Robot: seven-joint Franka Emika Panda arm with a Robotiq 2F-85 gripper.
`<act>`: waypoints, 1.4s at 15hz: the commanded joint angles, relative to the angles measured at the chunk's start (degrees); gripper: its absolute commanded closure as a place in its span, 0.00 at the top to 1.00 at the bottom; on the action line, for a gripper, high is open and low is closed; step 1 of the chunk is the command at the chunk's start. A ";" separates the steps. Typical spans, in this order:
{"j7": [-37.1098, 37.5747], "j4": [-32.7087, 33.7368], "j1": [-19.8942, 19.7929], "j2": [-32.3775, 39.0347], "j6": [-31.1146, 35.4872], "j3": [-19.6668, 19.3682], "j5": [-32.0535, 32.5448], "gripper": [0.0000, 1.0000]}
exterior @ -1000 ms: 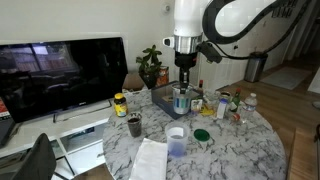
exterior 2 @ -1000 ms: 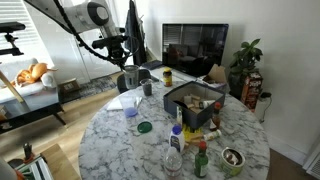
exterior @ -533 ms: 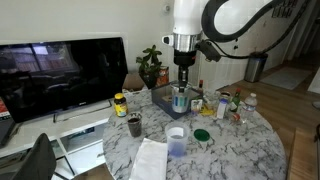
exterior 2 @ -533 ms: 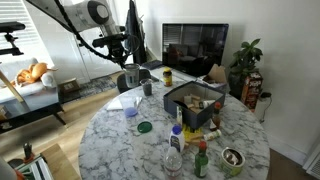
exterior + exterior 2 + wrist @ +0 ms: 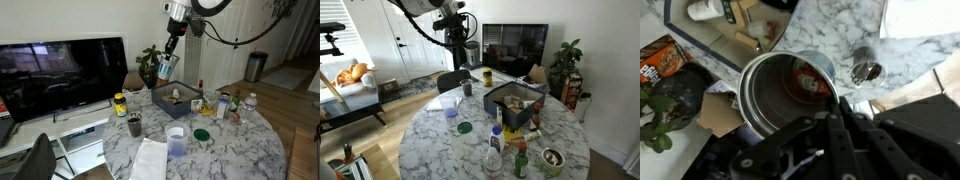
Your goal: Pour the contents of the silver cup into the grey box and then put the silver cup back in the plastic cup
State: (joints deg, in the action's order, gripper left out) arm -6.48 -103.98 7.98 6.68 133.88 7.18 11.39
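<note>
My gripper [image 5: 167,62] is shut on the silver cup [image 5: 166,68] and holds it tilted high in the air, above and beside the grey box [image 5: 165,106]. Both also show in an exterior view, the gripper [image 5: 469,44] with the cup [image 5: 471,53] up beside the TV, away from the box [image 5: 505,116]. In the wrist view the cup [image 5: 765,95] fills the middle, with something reddish inside it. The fingers [image 5: 812,118] clamp its rim, and the box's rim [image 5: 697,42] is at the upper left. The plastic cup [image 5: 175,140] stands on the table [image 5: 451,106].
A small dark grey cup [image 5: 134,125] and a yellow-lidded jar [image 5: 120,104] stand near the table's edge. A white sheet [image 5: 150,160], a green lid [image 5: 202,135], several bottles [image 5: 496,150], a water bottle [image 5: 250,104], a TV [image 5: 60,75] and a plant [image 5: 150,58] are around.
The arm has risen sharply. The gripper and silver cup went from well above the table, clear of the grey box, to higher in the air beside it, and the cup is now tilted.
</note>
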 commanded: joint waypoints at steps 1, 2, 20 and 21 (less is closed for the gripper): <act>3.48 6.50 -1.80 6.98 7.45 -1.61 -3.31 0.01; 4.46 7.42 -2.11 8.44 9.80 -2.08 -3.70 0.01; -2.40 8.88 -10.59 15.72 20.47 3.71 -31.73 0.01; -4.61 9.32 -12.21 16.33 21.33 5.39 -36.12 0.01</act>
State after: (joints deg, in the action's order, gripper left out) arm -5.45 -95.93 0.49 20.88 152.24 7.74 -14.36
